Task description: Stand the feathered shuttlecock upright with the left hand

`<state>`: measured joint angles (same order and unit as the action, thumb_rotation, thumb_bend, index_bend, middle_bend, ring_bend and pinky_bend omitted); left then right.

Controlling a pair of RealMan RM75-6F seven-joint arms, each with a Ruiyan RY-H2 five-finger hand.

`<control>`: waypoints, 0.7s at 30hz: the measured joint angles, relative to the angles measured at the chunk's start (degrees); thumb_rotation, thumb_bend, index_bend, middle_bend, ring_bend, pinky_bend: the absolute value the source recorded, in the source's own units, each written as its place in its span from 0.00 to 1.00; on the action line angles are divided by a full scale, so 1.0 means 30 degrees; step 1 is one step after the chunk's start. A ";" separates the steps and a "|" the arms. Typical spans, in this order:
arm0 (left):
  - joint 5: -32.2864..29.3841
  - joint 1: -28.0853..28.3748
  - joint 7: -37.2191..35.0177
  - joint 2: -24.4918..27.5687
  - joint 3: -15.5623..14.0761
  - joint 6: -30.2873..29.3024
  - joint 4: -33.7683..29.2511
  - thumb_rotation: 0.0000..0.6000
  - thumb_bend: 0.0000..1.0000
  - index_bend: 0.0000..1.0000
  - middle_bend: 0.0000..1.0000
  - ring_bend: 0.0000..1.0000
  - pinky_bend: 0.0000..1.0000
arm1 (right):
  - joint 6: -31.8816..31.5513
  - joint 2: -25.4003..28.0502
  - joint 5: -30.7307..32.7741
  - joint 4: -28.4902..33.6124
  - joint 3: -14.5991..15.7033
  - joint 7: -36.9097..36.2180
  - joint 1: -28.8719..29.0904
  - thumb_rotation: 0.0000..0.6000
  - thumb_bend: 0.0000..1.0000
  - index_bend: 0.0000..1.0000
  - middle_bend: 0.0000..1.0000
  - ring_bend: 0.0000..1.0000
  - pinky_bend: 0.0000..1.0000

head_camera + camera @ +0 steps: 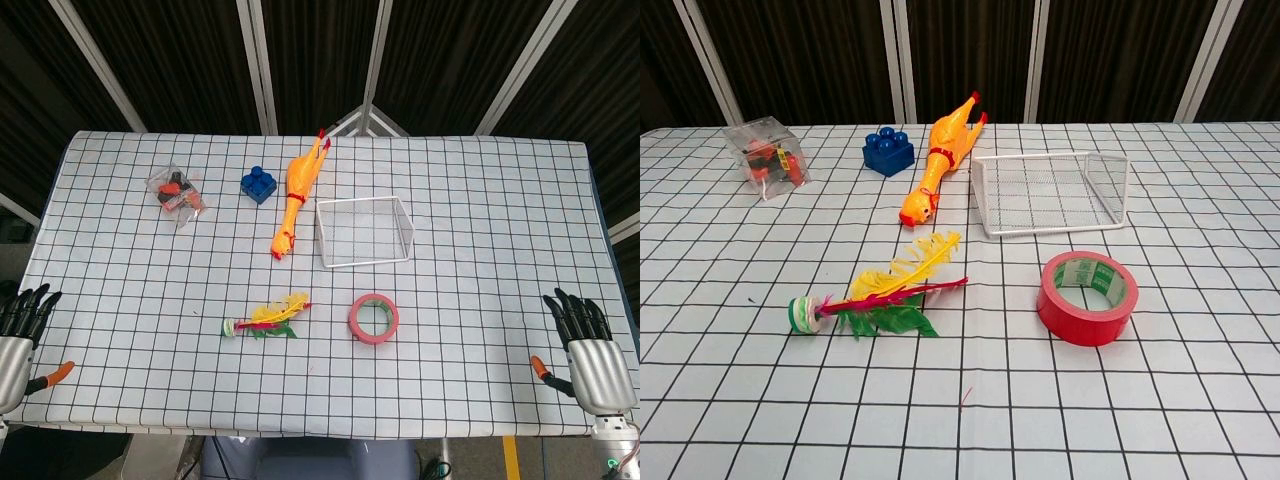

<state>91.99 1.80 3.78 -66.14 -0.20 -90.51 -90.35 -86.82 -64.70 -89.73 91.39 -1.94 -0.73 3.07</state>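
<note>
The feathered shuttlecock [266, 318] [875, 300] lies on its side near the middle front of the checked table, its green-and-white base pointing left and its yellow, pink and green feathers fanning right. My left hand [20, 335] hovers above the table's front left corner, far from the shuttlecock, fingers spread and holding nothing. At the front right corner my right hand [590, 350] is likewise spread and empty. Neither hand shows in the chest view.
A red tape roll [374, 317] [1087, 296] lies right of the shuttlecock. Behind it stand a white wire basket [364, 232] [1050, 192], a rubber chicken [297, 190] [940, 155], a blue brick [257, 184] [887, 151] and a clear box [177, 193] [765, 155] of small parts.
</note>
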 measured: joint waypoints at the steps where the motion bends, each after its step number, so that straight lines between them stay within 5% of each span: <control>1: -0.0002 0.0000 0.0001 0.0001 0.0001 0.0002 -0.0001 1.00 0.13 0.00 0.00 0.00 0.00 | 0.0000 -0.0001 -0.0001 -0.0003 -0.0002 0.0001 0.0002 1.00 0.34 0.00 0.00 0.00 0.00; 14: 0.0167 0.0118 0.0246 -0.0056 -0.0097 0.0261 0.0028 1.00 0.14 0.02 0.00 0.00 0.00 | -0.0053 -0.0018 -0.0080 0.0017 0.0007 0.0031 -0.0002 1.00 0.34 0.00 0.00 0.00 0.00; 21: 0.0232 0.1087 0.1113 -0.0018 0.0118 0.1600 -0.0943 1.00 0.24 0.22 0.00 0.00 0.00 | 0.0003 -0.0042 -0.0008 0.0021 -0.0030 -0.0022 0.0028 1.00 0.34 0.00 0.00 0.00 0.00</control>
<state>92.69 5.06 7.12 -66.19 0.15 -85.71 -93.18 -86.81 -64.83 -89.76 91.45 -2.03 -0.80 3.16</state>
